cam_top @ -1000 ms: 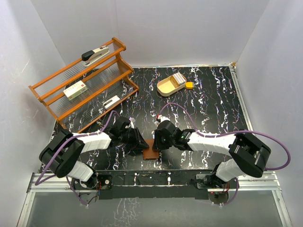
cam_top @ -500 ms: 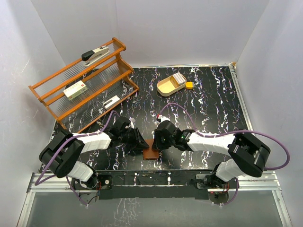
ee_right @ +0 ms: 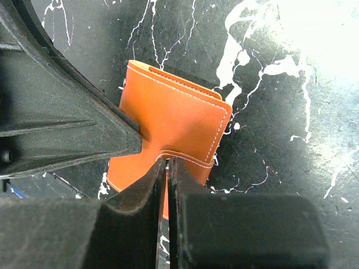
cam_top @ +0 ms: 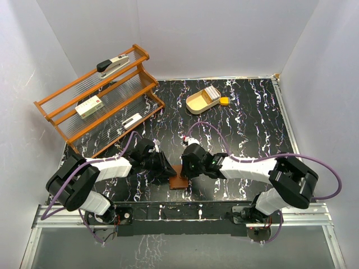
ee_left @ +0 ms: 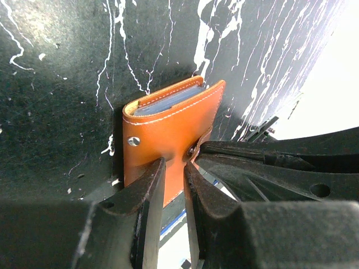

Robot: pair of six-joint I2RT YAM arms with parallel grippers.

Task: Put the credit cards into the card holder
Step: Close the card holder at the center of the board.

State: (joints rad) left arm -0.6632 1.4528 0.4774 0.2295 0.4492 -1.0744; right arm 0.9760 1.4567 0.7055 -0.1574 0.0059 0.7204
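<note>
My left gripper [ee_left: 174, 169] and right gripper [ee_right: 166, 166] clamp the folded card holder [ee_left: 168, 130]. Credit cards [ee_left: 168, 101] sit inside, their open edge facing away from my left gripper.

My left hand [ee_left: 174, 166] is matt black plastic; the wallet [ee_left: 168, 124] is smooth tan leather with pale stitching; the worktop [ee_left: 56, 84] is glossy black, white-veined.

card holder [ee_left: 168, 129]: org-brown leather, pale stitching, silver snap stud. credit cards [ee_left: 166, 102] inside: bluish-grey edges. table [cam_top: 252, 129]: blk w/ white marble veins. rack [cam_top: 141, 52] at 10 o'clk: org-brown wood. tray [cam_top: 196, 105] at 12: tan; block [cam_top: 224, 101] beside: yellow. cables [cam_top: 203, 123]: purple. walls [cam_top: 196, 33]: plain white.
</note>
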